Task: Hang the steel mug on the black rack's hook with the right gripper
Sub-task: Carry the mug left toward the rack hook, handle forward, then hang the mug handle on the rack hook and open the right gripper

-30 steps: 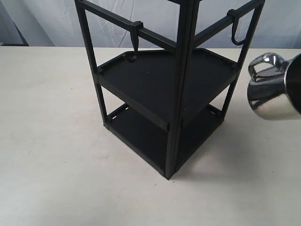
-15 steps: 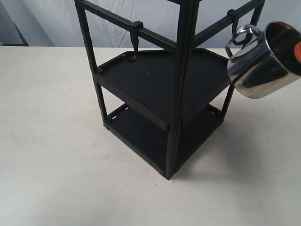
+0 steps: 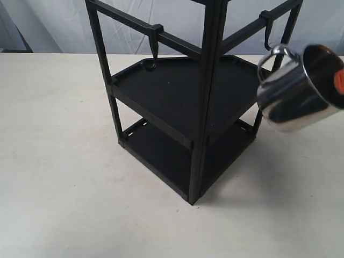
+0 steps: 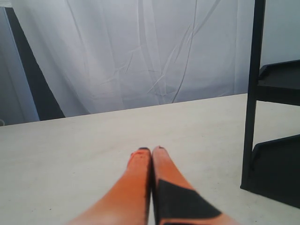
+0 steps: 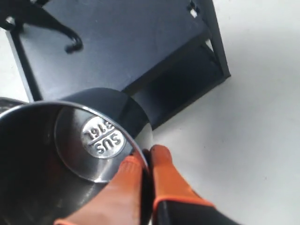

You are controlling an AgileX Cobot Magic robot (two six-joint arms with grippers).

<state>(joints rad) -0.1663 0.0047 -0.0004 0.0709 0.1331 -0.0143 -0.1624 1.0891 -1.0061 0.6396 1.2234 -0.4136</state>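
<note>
The steel mug hangs tilted in the air at the black rack's right side. My right gripper is shut on its rim, one orange finger inside and one outside. The mug's looped handle overlaps the lower end of the longer U-curved hook on the right rail; I cannot tell whether they touch. The short hook with the curled tip hangs bare on the left rail. The mug's stamped bottom shows from inside. My left gripper is shut and holds nothing.
The rack's upper shelf and lower shelf lie below the rails. A black hook hangs over the shelf in the right wrist view. A rack post stands to one side of the left gripper. White curtain behind.
The mug rose from the right edge and swung left to the rack's right rail, then dropped a little, so its handle now covers the U-curved hook's lower end.
</note>
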